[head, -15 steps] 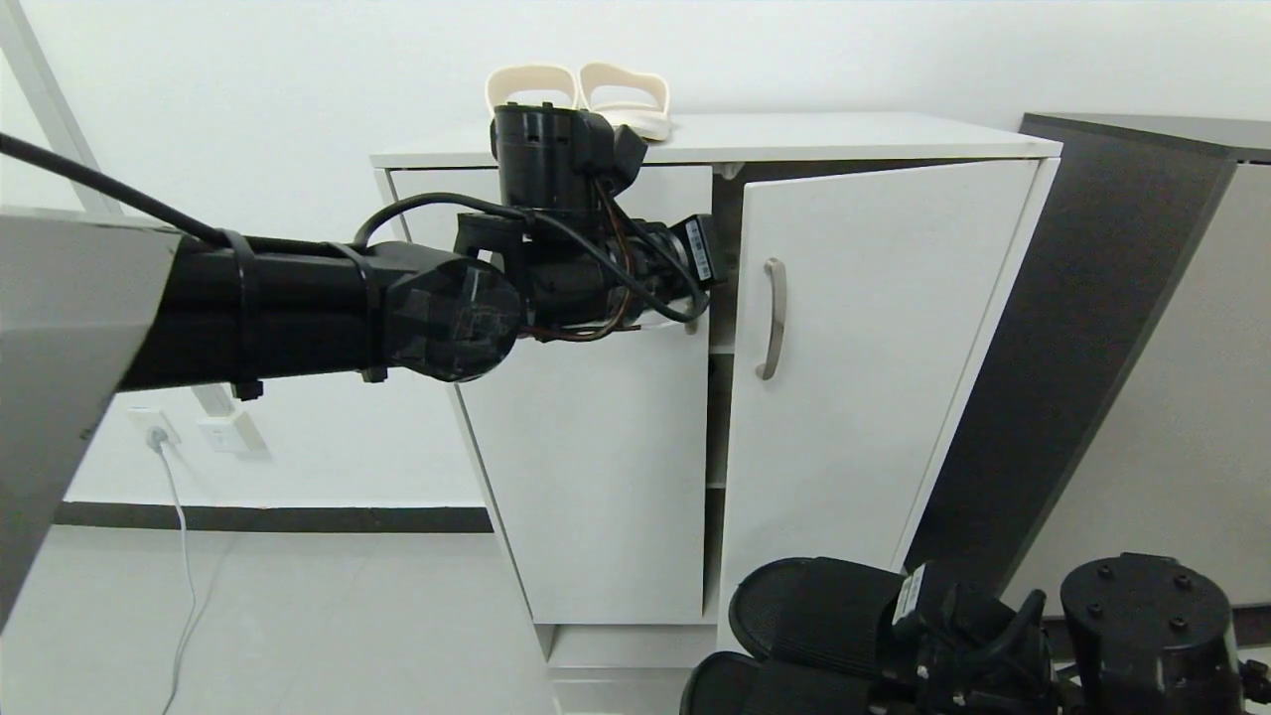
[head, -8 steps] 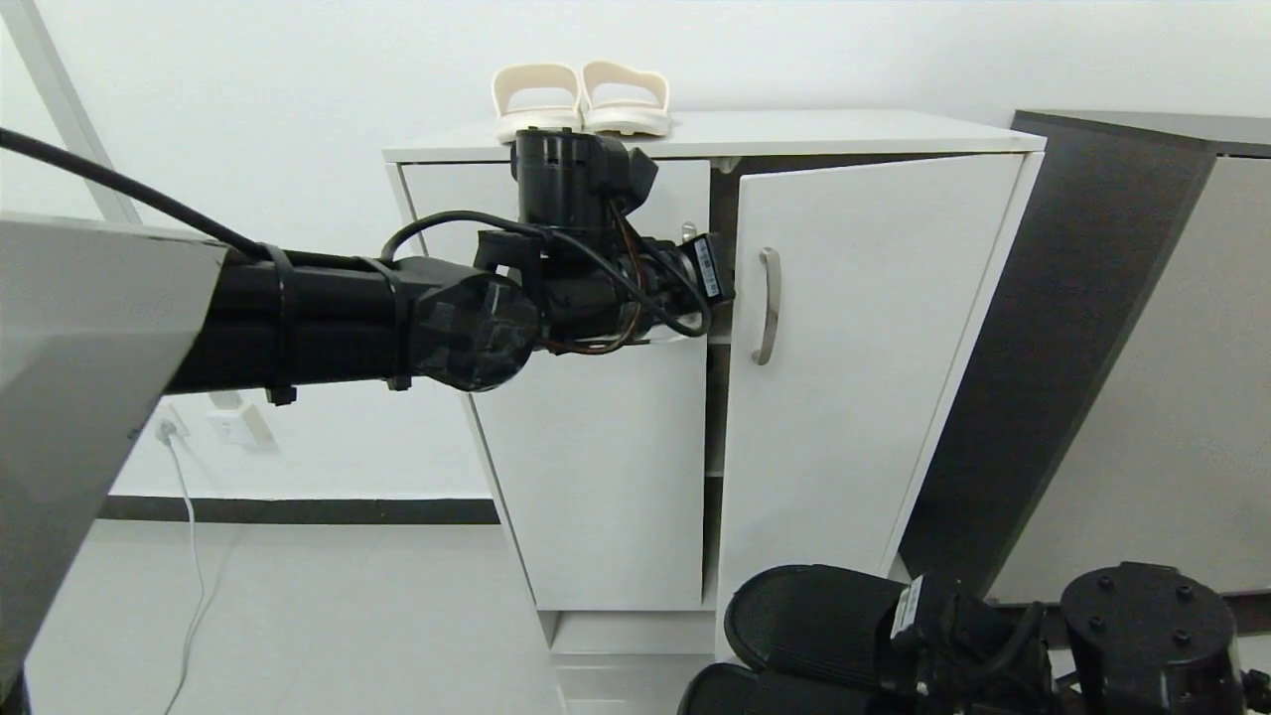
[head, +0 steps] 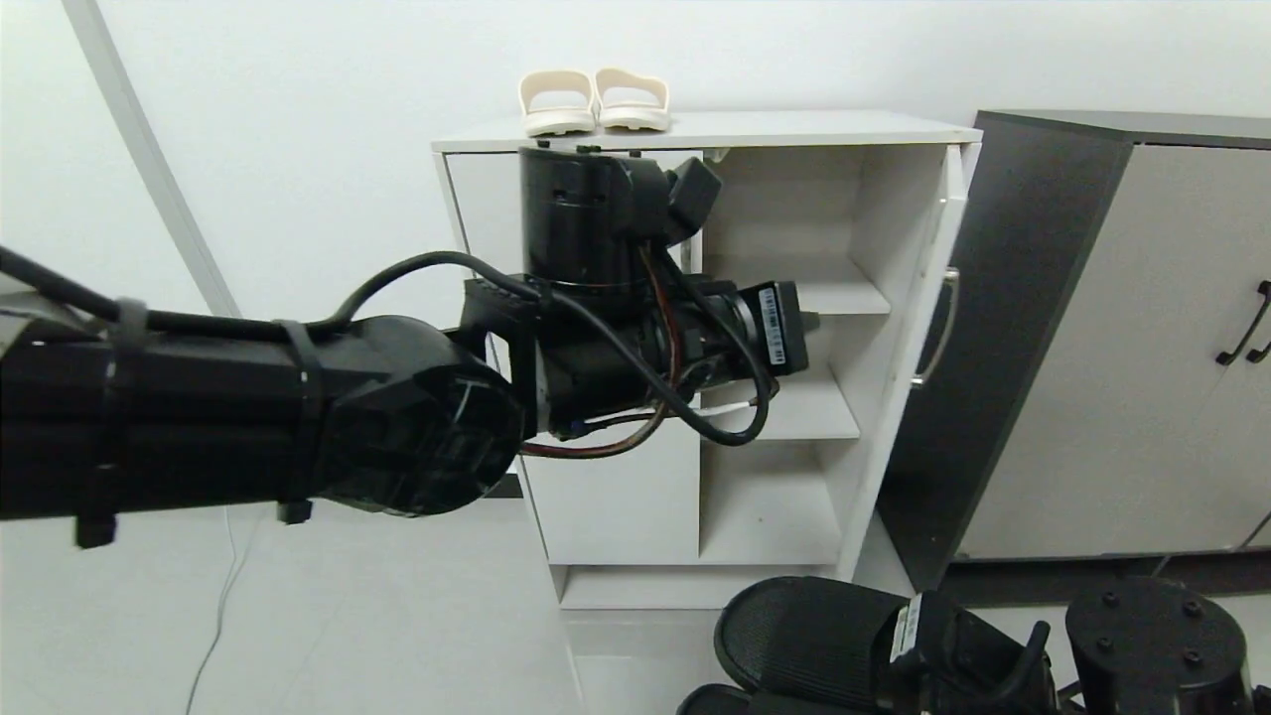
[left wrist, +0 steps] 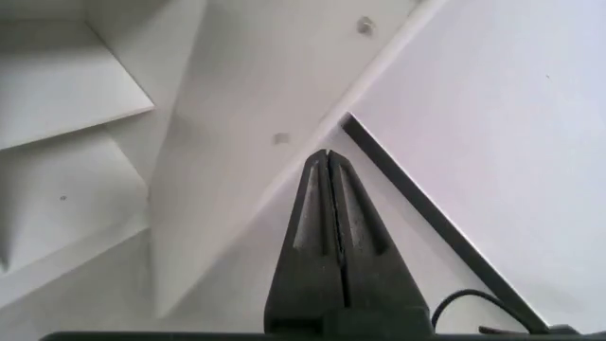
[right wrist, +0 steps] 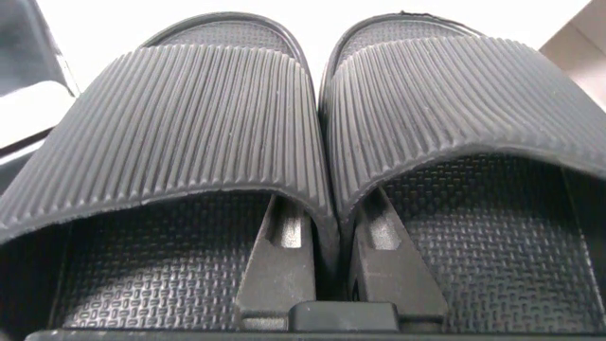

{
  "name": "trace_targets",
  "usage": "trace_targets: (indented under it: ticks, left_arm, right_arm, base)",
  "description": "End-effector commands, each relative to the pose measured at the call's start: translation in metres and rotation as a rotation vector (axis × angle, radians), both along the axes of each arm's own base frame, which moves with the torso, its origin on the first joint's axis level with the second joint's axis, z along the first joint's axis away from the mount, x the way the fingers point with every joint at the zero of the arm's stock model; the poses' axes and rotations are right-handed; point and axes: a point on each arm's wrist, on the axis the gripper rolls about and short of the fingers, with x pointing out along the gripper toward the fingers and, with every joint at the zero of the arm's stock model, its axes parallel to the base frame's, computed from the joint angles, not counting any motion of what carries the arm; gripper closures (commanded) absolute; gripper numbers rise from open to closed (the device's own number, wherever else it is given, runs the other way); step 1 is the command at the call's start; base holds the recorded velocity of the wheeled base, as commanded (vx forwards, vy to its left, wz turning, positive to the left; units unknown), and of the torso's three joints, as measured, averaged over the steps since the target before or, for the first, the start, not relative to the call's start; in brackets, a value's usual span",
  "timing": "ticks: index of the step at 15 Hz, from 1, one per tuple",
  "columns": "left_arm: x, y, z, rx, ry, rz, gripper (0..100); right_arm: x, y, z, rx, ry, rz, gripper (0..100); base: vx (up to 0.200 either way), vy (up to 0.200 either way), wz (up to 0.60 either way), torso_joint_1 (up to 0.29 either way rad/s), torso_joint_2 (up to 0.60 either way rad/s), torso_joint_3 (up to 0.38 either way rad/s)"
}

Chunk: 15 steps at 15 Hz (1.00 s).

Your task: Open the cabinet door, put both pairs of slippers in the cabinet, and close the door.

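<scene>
The door [head: 943, 228] stands open, so the left hand [left wrist: 328, 156] hangs pressed together and empty by the cabinet [head: 794, 129]. The right hand [right wrist: 333, 242] pinches the black slippers [right wrist: 218, 114] together for shelving. The cream slippers [head: 594, 99] wait on top.

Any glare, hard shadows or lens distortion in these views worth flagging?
Head view: even light, no glare; verticals of the cabinet lean, wide-angle distortion. Left wrist view: soft shading under the shelves; left gripper dark, jaws shut. Right wrist view: black slippers evenly lit.
</scene>
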Motion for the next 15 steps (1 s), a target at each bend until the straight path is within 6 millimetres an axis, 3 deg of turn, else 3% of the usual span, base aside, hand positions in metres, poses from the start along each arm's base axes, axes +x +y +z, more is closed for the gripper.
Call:
trace_targets:
  ticks: [1,4,5,6,7,10,11,12,15]
  left_arm:
    - [-0.012,0.028,0.013,-0.015,-0.017,0.037,100]
    - [-0.051,0.089,0.022,-0.019,-0.026,0.114,100]
    - [-0.053,0.090,0.021,-0.019,-0.026,0.115,100]
    - [-0.093,0.129,0.015,-0.014,-0.038,0.153,100]
    - [-0.120,0.151,0.012,-0.018,-0.063,0.170,100]
    - [-0.199,0.204,-0.017,0.026,-0.124,0.202,100]
    - [-0.216,0.216,-0.027,0.061,-0.134,0.228,100]
    - [-0.247,0.237,-0.047,0.128,-0.140,0.297,100]
    - [-0.283,0.260,-0.073,0.199,-0.109,0.478,100]
  right_arm:
    - [0.000,0.000,0.001,0.004,-0.003,0.000,100]
    - [0.002,0.000,0.000,0.002,0.000,-0.010,100]
    - [0.002,0.000,0.000,0.003,0.001,-0.009,100]
    - [0.009,-0.002,0.002,0.010,-0.005,-0.041,100]
    - [0.014,-0.004,0.004,0.020,-0.010,-0.061,100]
    - [0.020,-0.002,0.006,0.029,-0.012,-0.075,100]
    - [0.021,-0.002,0.006,0.028,-0.010,-0.082,100]
    - [0.023,-0.004,0.007,0.031,-0.015,-0.094,100]
    - [0.025,-0.003,0.007,0.036,-0.020,-0.097,100]
  base:
    - [0.000,0.000,0.00,0.000,0.00,0.000]
    - [0.000,0.000,0.00,0.000,0.00,0.000]
    - [0.000,0.000,0.00,0.000,0.00,0.000]
    - [0.000,0.000,0.00,0.000,0.00,0.000]
    - [0.000,0.000,0.00,0.000,0.00,0.000]
    - [0.000,0.000,0.00,0.000,0.00,0.000]
    - [0.000,0.000,0.00,0.000,0.00,0.000]
    - [0.000,0.000,0.00,0.000,0.00,0.000]
    - [0.000,0.000,0.00,0.000,0.00,0.000]
